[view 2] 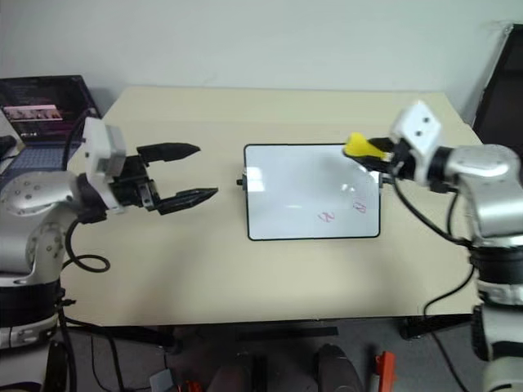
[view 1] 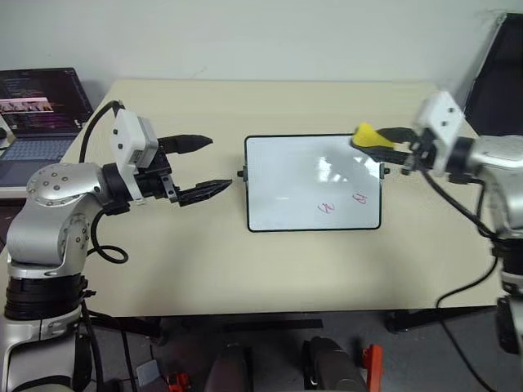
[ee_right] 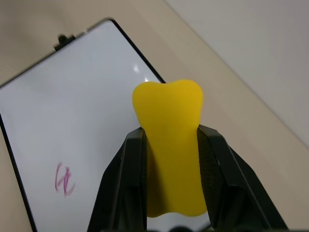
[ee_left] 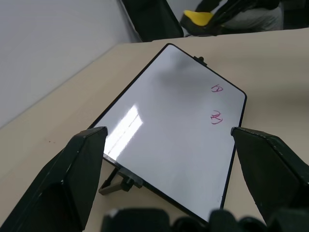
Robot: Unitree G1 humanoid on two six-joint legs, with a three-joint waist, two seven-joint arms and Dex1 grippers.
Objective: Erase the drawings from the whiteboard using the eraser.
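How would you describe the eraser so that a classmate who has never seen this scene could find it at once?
Start at the beige table, then the whiteboard lying at its middle. Above the board's far right corner, the right gripper is shut on the eraser. It is the one bright yellow thing here, far smaller than the board.

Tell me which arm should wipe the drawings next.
Right. Its gripper already holds the eraser over the whiteboard, near the drawings. The left gripper is open, holding nothing, off the board.
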